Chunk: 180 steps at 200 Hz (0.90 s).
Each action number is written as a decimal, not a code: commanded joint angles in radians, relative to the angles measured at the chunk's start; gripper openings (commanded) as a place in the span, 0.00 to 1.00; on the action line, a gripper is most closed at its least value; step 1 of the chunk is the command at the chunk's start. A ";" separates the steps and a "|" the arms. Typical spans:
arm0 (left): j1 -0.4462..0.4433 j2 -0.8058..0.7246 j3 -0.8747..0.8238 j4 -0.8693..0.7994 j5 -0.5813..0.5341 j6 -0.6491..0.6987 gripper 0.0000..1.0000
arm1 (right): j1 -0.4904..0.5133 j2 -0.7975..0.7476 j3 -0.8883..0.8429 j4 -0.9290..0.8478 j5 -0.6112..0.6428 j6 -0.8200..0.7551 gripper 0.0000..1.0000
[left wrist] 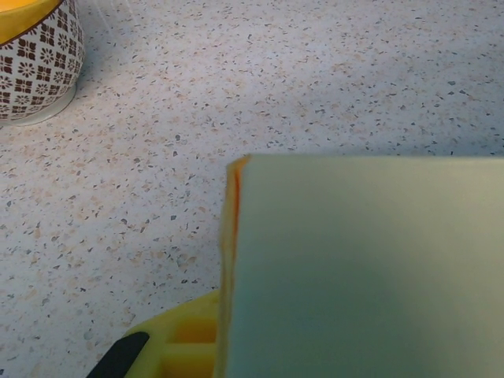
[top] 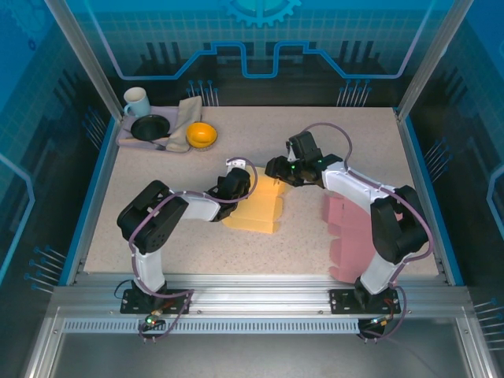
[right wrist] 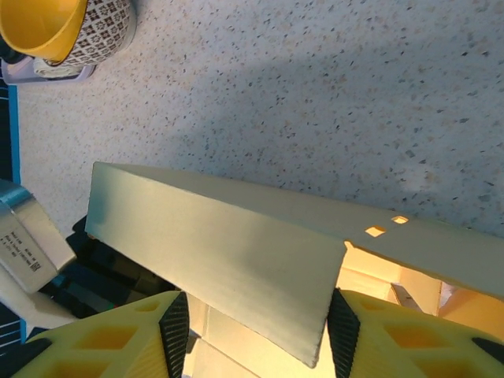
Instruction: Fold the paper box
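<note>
- The paper box point(top: 256, 209), yellow, lies mostly flat on the middle of the desk point(top: 339, 134), between the two arms.
- One long flap of it stands up off the desk; in the left wrist view it rises as a pale panel point(left wrist: 354, 268) close to the camera.
- The left claw point(top: 236, 183) sits at the box's far left corner, pressed together, and seems to pinch that raised flap; one yellow finger point(left wrist: 185, 346) shows at the flap's foot.
- The right claw point(top: 276, 169) reaches in from the far right side of the box. Its jaws stand apart, and a corner of the flap point(right wrist: 220, 260) hangs across the gap between them point(right wrist: 260, 335).
- A pink sheet point(top: 350, 236) lies flat near the right arm, apart from the box.
- At the far left corner, a tray point(top: 126, 138) holds a cup point(top: 136, 101); a yellow bowl point(top: 201, 135) sits beside it.
</note>
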State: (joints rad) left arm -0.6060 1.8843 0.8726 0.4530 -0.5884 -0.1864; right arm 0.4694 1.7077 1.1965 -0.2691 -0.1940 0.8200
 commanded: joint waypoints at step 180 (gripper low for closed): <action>-0.009 0.007 0.036 -0.201 -0.062 -0.081 0.07 | 0.158 -0.091 -0.153 0.033 0.306 -0.212 0.33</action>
State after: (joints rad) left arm -0.6117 1.8839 0.9031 0.3664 -0.6250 -0.2607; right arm 0.6224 1.5742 1.1000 -0.3588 0.0368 0.6701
